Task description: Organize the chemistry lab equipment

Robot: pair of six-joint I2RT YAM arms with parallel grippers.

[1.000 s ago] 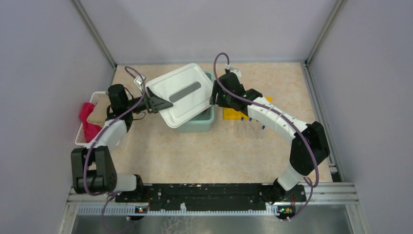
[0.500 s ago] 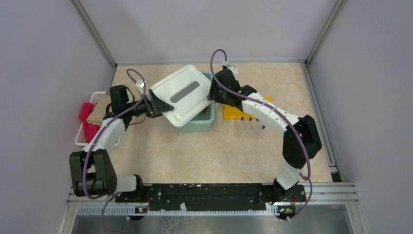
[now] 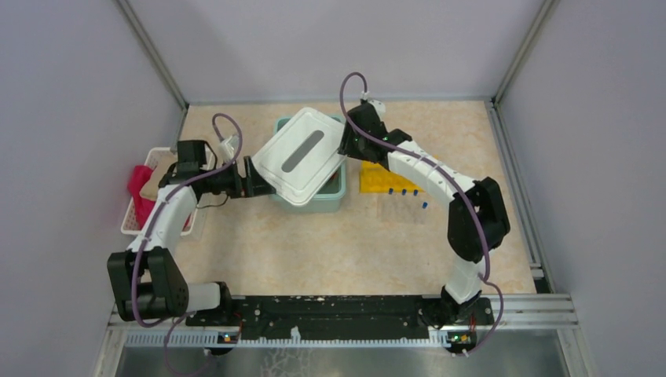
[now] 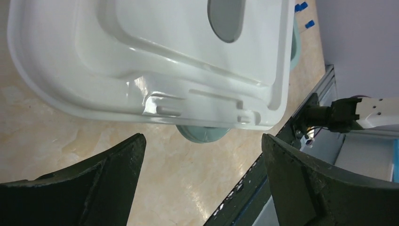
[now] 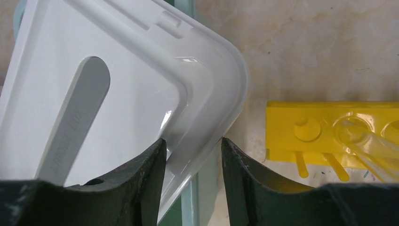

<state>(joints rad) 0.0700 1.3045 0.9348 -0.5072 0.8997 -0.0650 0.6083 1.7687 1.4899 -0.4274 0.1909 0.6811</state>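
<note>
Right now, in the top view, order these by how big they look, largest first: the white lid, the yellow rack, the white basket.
1. white lid, clearly the largest.
2. white basket.
3. yellow rack.
Places 2 and 3 are unsure, as both are partly hidden.

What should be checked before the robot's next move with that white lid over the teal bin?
1. Right hand clamped on a corner of the white lid: not ok yet, it is still closing.
2. Left hand open, apart from the lid: ok.
3. Lid squared with the teal bin: not ok, it sits skewed.
4. Lid lying flat on the bin's rim: cannot tell.
5. Yellow rack apart from the lid: ok.
</note>
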